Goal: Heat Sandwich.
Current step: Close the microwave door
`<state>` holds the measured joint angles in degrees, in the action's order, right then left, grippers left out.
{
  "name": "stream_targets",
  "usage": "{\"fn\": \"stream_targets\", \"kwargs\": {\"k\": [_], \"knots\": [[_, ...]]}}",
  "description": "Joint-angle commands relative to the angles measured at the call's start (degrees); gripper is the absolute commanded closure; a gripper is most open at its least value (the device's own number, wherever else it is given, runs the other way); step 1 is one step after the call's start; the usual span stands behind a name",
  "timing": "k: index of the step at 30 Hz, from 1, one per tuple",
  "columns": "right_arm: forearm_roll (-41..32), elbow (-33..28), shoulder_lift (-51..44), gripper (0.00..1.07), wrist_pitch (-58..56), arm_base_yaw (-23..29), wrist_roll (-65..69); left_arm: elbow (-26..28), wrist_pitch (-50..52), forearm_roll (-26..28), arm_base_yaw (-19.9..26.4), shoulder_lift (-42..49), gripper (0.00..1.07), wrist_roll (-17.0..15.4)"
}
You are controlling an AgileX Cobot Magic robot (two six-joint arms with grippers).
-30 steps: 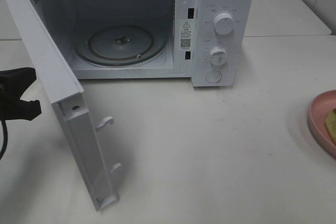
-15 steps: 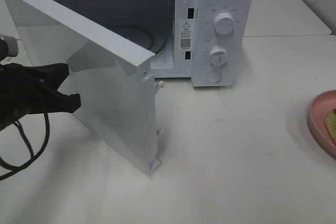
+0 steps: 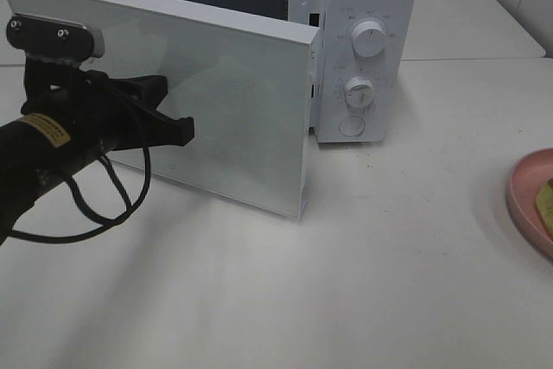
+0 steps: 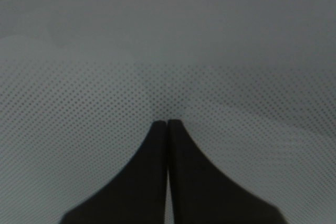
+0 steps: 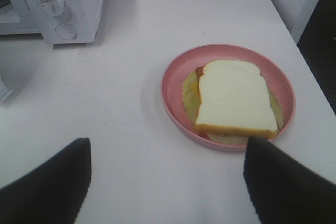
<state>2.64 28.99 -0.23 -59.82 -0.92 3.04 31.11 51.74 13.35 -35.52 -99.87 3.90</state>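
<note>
Microwave (image 3: 367, 49), boxy and matte white with two round ribbed dials stacked above a round button, sits at the back of the pale table (image 3: 389, 283) in the high view; you see its flat door (image 3: 225, 118), a dotted mesh panel set in a white frame, swung most of the way toward the cabinet with only a narrow gap left at the latch side. Your left gripper (image 3: 183, 130), black and wedge-shaped with cables looping under the arm, meets the door's outer face with its tip. A second ago that door stood wide open, showing the glass turntable, and the arm sat at the far left edge. Plenty of bare tabletop lies in front of the door and across to the right, where the rounded rim of the pink plate (image 3: 523, 200) is cut off by the picture's edge, a sliver of the sandwich (image 3: 546, 200) on it. From the left wrist, you find the two dark fingers pressed together with nothing between them, tips right at the mesh. From the right wrist, your right gripper (image 5: 167, 174) hangs with its jaws spread wide and empty above the table, just short of the smooth shallow plate, where the square, soft-looking white slice tops yellow and red layers; the sandwich lies inside the plate, toward its far-right side from the microwave.
</note>
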Motion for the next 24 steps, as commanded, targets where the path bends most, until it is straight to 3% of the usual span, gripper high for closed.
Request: {"fn": "stream_targets", "kwargs": {"k": [1, 5, 10, 14, 24], "knots": [[-0.17, -0.06, -1.49, 0.31, 0.29, -0.4, -0.63, 2.35, -1.55, 0.86, -0.4, -0.29, 1.06, 0.29], [-0.17, -0.06, -1.49, 0.31, 0.29, -0.4, -0.63, 5.5, -3.15, 0.92, -0.74, -1.66, 1.06, 0.23], [-0.17, -0.06, -1.49, 0.31, 0.29, -0.4, -0.63, 9.57, -4.07, 4.13, -2.98, -4.07, 1.06, 3.15], [-0.17, -0.06, -1.49, 0.31, 0.29, -0.4, -0.63, 14.95, -4.98, 14.04, -6.53, -7.16, 1.06, 11.52], [-0.17, -0.06, -1.49, 0.31, 0.29, -0.4, -0.63, 22.69, -8.19, 18.16, -7.73, -10.89, 1.06, 15.24]]}}
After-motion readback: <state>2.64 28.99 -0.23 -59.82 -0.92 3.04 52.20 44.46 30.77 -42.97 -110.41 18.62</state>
